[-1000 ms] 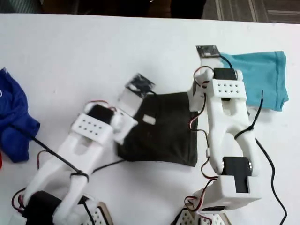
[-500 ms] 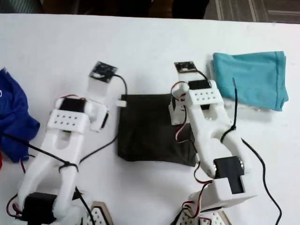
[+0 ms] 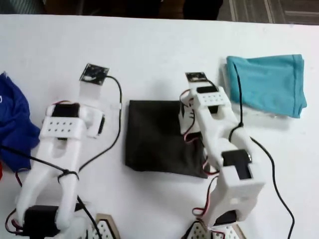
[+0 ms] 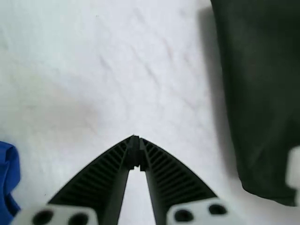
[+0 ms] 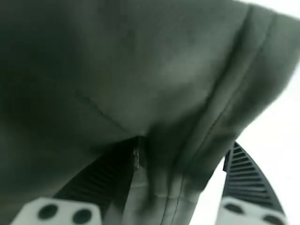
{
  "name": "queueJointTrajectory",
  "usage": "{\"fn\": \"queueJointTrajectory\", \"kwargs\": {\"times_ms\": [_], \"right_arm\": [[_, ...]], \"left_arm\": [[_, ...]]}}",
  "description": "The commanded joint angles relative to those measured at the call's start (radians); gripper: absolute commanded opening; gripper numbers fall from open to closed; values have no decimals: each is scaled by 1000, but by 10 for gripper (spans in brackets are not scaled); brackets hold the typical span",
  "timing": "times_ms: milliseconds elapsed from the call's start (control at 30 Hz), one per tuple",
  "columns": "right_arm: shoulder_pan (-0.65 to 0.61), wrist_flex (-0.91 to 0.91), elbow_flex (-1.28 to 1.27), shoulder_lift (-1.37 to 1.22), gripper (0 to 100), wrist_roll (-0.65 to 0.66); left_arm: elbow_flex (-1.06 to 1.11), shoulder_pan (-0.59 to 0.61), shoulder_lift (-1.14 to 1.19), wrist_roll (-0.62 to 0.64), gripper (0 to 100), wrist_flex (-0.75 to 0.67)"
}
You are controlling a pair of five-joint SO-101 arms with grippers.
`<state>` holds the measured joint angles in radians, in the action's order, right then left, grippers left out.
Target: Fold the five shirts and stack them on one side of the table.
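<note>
A dark shirt [image 3: 159, 137] lies folded into a rectangle at the table's middle. My right gripper [image 3: 192, 107] sits at its far right edge; in the right wrist view its jaws stand apart with a fold of the dark shirt [image 5: 117, 70] between them, so it is open. My left gripper [image 3: 93, 87] hovers over bare table left of the shirt, shut on nothing [image 4: 136, 140], with the dark shirt [image 4: 262, 93] off to one side. A folded teal shirt [image 3: 269, 82] rests at the far right. A crumpled blue shirt [image 3: 15, 124] lies at the left edge.
The white table [image 3: 149, 45] has free room along the back and between the blue shirt and the dark one. A bit of red [image 3: 1, 172] shows at the left edge. Both arm bases stand at the front edge.
My left arm has drawn back off the dark shirt to the left. My right arm has swung left, away from the teal shirt, onto the dark shirt's right edge.
</note>
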<state>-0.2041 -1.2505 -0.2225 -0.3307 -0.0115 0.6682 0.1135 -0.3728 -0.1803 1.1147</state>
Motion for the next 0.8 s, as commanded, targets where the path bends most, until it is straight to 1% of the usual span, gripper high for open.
{"fn": "queueJointTrajectory", "kwargs": {"times_ms": [0, 100, 133, 200, 300, 333, 367, 567, 767], "right_arm": [[-1, -84, 101, -88, 279, 2], [-1, -154, 187, -156, 272, 5], [-1, -176, 213, -180, 251, 6], [-2, -206, 258, -229, 177, 43], [-18, -243, 302, -295, 33, 115], [-18, -249, 308, -309, 9, 129], [-16, -254, 313, -321, 28, 137], [-8, -249, 330, -266, 20, 163], [18, -303, 466, -79, 20, 353]], "left_arm": [[-38, 6, -6, -6, 25, 8], [-39, 6, -6, -6, 25, 5], [-41, 6, -6, -6, 25, 5], [-41, 6, -6, -6, 25, 5], [-39, 8, -6, -6, 25, 5], [-39, 8, -6, -6, 25, 5], [-38, 14, -6, -6, 25, 5], [-38, 87, 0, -6, 25, -11], [-36, 120, 2, -9, 25, -11]]}}
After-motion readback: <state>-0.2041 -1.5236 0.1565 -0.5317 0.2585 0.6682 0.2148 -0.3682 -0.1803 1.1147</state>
